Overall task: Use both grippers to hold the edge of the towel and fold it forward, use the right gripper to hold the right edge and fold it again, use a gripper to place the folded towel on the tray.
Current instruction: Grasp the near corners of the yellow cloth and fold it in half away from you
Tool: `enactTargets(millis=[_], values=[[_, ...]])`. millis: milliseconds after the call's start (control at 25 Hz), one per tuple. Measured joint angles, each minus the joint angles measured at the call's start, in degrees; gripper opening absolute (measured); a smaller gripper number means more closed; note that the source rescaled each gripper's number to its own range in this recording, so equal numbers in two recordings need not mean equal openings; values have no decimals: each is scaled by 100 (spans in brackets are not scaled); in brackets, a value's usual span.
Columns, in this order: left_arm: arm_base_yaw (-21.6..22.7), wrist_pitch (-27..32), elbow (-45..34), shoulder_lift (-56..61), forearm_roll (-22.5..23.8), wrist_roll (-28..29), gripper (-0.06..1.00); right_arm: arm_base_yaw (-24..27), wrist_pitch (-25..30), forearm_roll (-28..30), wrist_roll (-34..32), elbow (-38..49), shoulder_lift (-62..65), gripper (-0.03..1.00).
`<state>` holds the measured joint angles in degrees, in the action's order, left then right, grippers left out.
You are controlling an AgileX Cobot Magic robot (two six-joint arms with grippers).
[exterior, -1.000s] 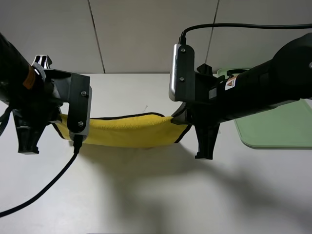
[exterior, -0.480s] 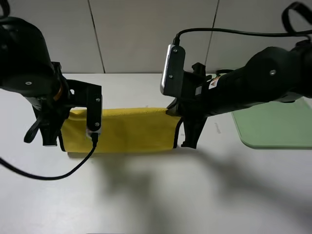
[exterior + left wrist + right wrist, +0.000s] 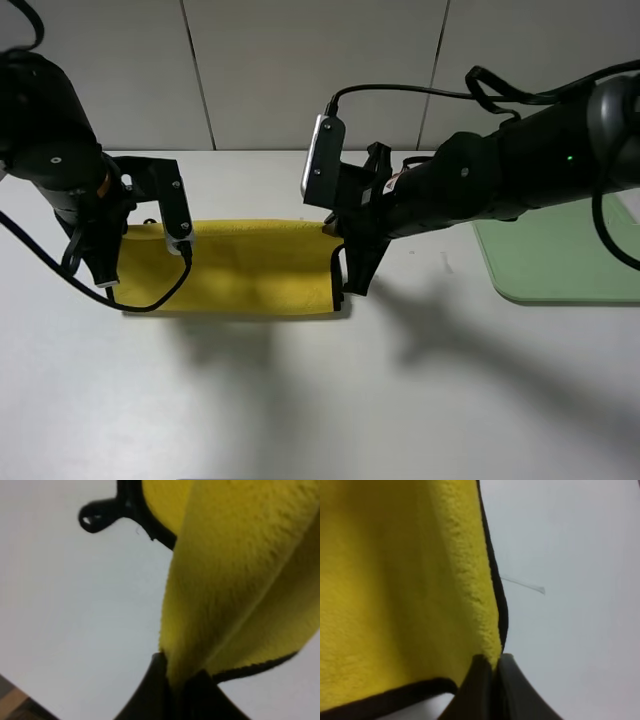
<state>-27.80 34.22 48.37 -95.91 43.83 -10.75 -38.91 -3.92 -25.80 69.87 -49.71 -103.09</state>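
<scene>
The yellow towel [image 3: 240,265] hangs doubled over between my grippers as a wide strip. My left gripper [image 3: 107,283] is shut on its left end, and my right gripper [image 3: 345,288] is shut on its right end. In the left wrist view the black fingers [image 3: 155,692] pinch two yellow layers [image 3: 235,565], with the black corner loop [image 3: 97,517] beyond. In the right wrist view the fingers [image 3: 482,680] pinch the towel [image 3: 395,580] at its black edge [image 3: 496,595]. The pale green tray [image 3: 560,260] lies at the right, partly hidden by my right arm.
The white table [image 3: 330,400] extends in front of the towel. A grey panelled wall [image 3: 300,70] stands behind the table. The left arm's black cable [image 3: 150,305] loops over the towel's left end.
Both grippers have moved down and away from the camera with the towel's edge. The towel went from a strip hanging between them to hanging lower, closer to the table.
</scene>
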Motion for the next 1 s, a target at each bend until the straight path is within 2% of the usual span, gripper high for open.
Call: enactTargets(millis=[200,440,720,760,800,840,960,1000], values=[[188,-382,0,-325,22,0,0,0,-385,0,0,0,-165,0],[348,-898,0,-405,64,6,0,0,-572,0,0,0,-210,0],[364,-1026,0,-406,76,6,2,0,-618,0,0,0,-210,2],[364,-1026,0,-406,76,6,5,0,-618,0,0,0,-210,6],[370,-1012,0,-406,76,6,10,0,-618,0,0,0,-210,15],[376,-984,0,-406,103,6,18,0,-624,0,0,0,-210,29],[376,-951,0,-406,251,6,49,0,-641,0,0,0,-210,79],[381,-946,0,-406,315,6,61,0,-692,-5,-24,0,-210,88]])
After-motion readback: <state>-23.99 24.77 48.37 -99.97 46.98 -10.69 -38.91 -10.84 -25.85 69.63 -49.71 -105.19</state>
